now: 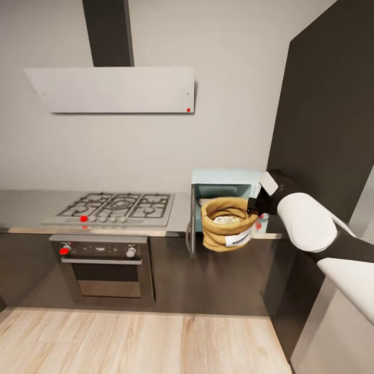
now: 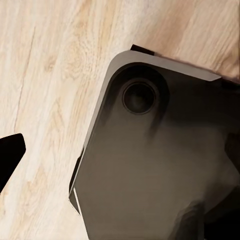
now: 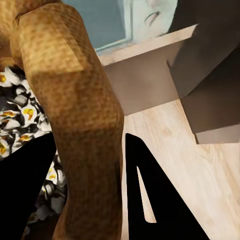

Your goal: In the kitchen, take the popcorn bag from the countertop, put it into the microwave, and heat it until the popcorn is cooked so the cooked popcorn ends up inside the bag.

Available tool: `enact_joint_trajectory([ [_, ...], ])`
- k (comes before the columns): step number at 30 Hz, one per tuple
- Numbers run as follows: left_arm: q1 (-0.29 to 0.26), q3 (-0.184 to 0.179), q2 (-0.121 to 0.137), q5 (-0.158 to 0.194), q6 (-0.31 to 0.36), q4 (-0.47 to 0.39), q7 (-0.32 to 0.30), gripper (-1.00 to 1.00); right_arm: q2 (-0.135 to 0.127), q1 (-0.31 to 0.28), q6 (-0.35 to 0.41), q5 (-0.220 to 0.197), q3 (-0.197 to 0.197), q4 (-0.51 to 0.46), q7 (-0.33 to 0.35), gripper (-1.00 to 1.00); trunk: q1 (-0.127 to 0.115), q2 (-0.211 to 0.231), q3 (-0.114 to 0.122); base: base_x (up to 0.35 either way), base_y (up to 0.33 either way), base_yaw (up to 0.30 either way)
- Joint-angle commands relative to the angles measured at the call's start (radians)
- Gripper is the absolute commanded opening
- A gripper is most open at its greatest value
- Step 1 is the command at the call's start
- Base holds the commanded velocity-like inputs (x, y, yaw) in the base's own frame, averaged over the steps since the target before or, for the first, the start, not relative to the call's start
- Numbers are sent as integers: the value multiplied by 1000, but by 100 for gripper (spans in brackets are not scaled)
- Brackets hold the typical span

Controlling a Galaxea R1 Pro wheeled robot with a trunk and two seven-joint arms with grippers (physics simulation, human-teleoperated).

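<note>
Your right pincer (image 3: 90, 190) grips the popcorn bag (image 1: 227, 223) by its rolled rim, one finger inside over the popcorn (image 1: 227, 219), holding it off the table (image 1: 31, 208) before the open microwave (image 1: 226, 182). You cannot tell your left pincer's state.

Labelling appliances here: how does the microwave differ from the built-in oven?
The microwave is pale blue, sits on the countertop, and its door hangs open; the built-in oven is steel, larger, set below the counter, door closed, with a red knob. Both are boxy.
</note>
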Motion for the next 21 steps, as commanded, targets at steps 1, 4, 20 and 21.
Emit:
enact_joint_trajectory([
  [1, 0, 1, 0, 3, -2, -1, 2, 100, 1, -1, 4, 9, -8, -2, 0, -100, 1, -1, -1, 321, 0, 0],
  [4, 0, -1, 0, 3, 0, -1, 2, 100, 2, -1, 4, 15, -8, -2, -2, -100, 1, -1, -1, 322, 0, 0],
  [20, 0, 0, 0, 3, -1, -1, 2, 100, -4, -1, 4, 15, -11, 7, -4, -100, 1, -1, -1, 322, 0, 0],
  [21, 0, 0, 0, 3, -1, -1, 2, 100, -5, 0, 4, 15, -11, 10, -4, -100, 1, -1, -1, 322, 0, 0],
])
